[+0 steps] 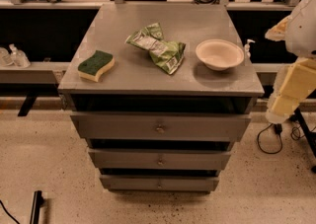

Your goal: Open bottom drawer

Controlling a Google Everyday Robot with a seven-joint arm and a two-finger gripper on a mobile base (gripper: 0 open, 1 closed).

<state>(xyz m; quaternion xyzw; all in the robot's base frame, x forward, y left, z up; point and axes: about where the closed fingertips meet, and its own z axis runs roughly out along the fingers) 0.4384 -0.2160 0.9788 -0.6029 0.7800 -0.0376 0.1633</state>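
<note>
Looking at the cabinet (pixel 74 87), we're seeing the bottom drawer (pixel 133 183) sitting lowest of the grey fronts, just above the floor (pixel 59 168), looking flush and not yet pulled out. The pincer (pixel 280 112) is hanging at the right edge of the view, beside the cabinet's right side, higher than the top drawer (pixel 113 127) and well apart from the target. We're seeing it standing wide open and holding nothing.

We're judging the step in hand to be the reach. To do it well, we're thinking the pincer is going to need to drop low and swing round to the front. It should be lining up square on the small round knob (pixel 159 185) at the front's centre, closing on the knob only, then pulling straight out along the drawer's run, not up or sideways. We're flagging one risk: taking the middle drawer (pixel 123 160) by mistake, since the fronts are sitting close together.

Counting: three drawers, each showing one centre knob, so three knobs. On the cabinet top we're counting one green-and-yellow sponge (pixel 96 65), one crumpled green bag (pixel 159 48) and one white bowl (pixel 219 54); one pincer
</note>
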